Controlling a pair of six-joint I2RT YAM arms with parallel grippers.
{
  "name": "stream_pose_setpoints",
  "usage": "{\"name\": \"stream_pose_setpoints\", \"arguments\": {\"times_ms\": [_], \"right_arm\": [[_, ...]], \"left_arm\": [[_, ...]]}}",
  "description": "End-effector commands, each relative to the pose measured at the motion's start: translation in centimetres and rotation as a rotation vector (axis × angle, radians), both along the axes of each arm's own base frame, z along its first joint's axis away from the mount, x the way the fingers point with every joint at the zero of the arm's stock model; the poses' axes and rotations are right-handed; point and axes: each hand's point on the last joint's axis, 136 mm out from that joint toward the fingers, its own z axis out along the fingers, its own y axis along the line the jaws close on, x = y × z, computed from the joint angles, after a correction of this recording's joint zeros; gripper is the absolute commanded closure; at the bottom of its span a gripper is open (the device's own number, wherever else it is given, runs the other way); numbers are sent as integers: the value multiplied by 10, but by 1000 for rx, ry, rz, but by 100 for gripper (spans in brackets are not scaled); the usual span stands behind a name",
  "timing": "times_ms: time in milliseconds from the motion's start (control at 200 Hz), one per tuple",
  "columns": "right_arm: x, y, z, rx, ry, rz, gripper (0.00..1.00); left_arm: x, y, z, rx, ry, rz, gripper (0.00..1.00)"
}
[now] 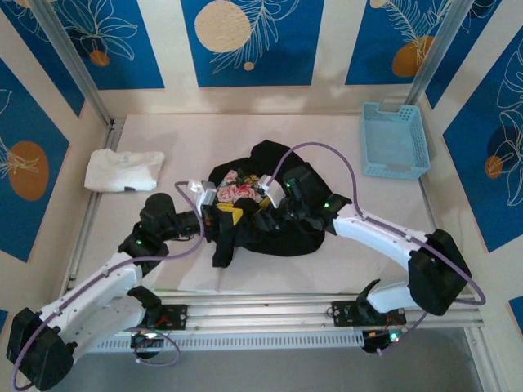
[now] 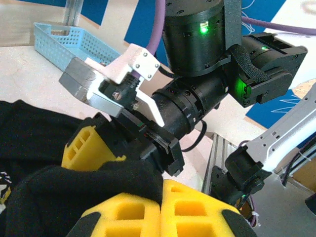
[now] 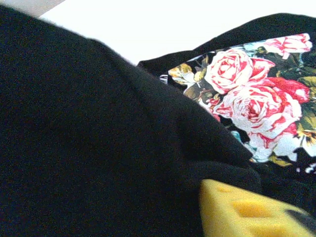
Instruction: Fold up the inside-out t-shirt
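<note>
And the left pincer (image 2: 161, 198) was clamped on a bunch of the black t-shirt (image 1: 282, 233), likely to tug it flat. The right pincer (image 1: 245, 204), just beside, sat buried in cloth, grip impossible to tell.

1. The t-shirt (image 1: 278, 238) is black cloth, crumpled in a loose heap at the centre of the top view, not spread flat
2. A rose print (image 1: 237, 189) in pink, red and white with green leaves faces up at the heap's upper left
3. One rounded lobe juts toward the top of the frame, and a narrow strip trails to the lower left
4. In the right wrist view a thick black fold slopes from upper left to lower centre, overlapping the print's left edge
</note>
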Motion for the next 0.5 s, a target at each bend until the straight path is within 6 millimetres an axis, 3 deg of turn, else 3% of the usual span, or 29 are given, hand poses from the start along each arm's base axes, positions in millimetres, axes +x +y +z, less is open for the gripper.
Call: {"name": "stream_pose_setpoints", "arguments": {"times_ms": [0,100,250,420,495], "right_arm": [[0,16,32,101,9,52,80],[-13,11,54,203,102,100,100],[-34,-2,89,394,259,205,100],[-44,1,99,464,320,271,100],[-42,3,99,478,329,274,100]], "left_arm": [[8,9,0,25,-35,69,100],[33,30,-22,129,19,270,100],[63,74,-58,335,69,560,100],[69,75,-61,372,70,575,99],[69,72,-61,378,79,562,90]]}}
